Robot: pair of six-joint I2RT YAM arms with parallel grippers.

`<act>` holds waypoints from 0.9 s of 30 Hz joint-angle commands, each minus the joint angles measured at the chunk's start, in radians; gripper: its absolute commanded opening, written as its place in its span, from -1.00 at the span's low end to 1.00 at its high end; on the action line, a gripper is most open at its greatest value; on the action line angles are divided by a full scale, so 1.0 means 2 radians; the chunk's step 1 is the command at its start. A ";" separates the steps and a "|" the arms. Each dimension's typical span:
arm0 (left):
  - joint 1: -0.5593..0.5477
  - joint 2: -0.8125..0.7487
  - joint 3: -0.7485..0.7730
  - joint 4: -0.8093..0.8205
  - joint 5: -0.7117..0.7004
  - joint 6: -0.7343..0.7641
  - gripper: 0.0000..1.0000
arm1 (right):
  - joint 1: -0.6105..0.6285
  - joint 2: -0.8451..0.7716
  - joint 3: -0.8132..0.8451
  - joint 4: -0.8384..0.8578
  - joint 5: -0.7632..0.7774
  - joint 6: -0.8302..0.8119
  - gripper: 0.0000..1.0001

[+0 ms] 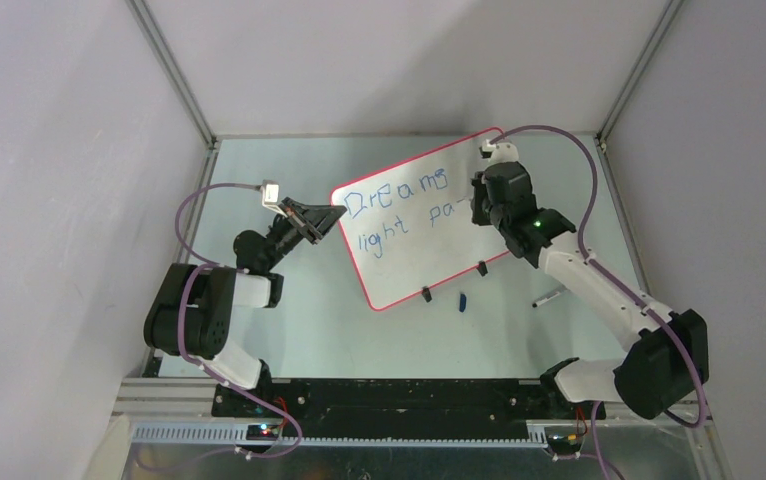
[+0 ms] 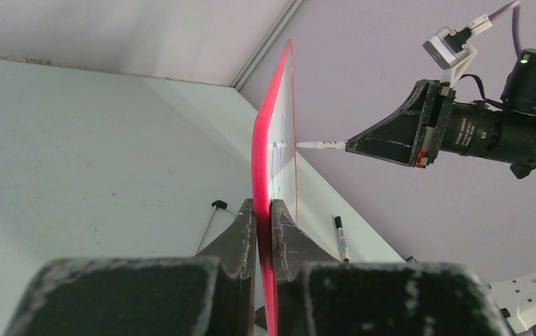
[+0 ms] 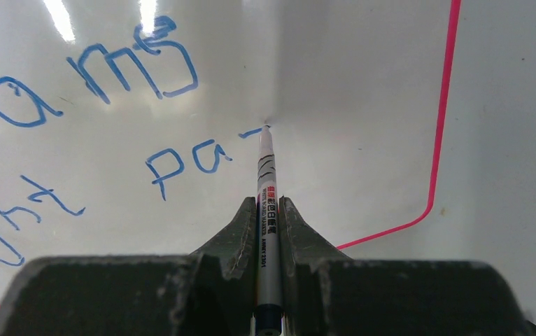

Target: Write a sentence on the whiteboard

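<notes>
Currently the whiteboard (image 1: 409, 262) stands on edge mid-surface (image 1: 359, 340), far end leaning right. The left jaws are pinched tight on its red rim at the left edge. The right jaws are clamped on a marker (image 3: 268, 203), whose tip touches the board just right of "pa" in the sentence (image 1: 399, 192), "Dreams light pa".
</notes>
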 commanded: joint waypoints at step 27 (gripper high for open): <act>-0.003 -0.013 -0.006 0.024 0.005 0.042 -1.00 | -0.002 0.004 0.045 0.022 -0.018 0.003 -1.00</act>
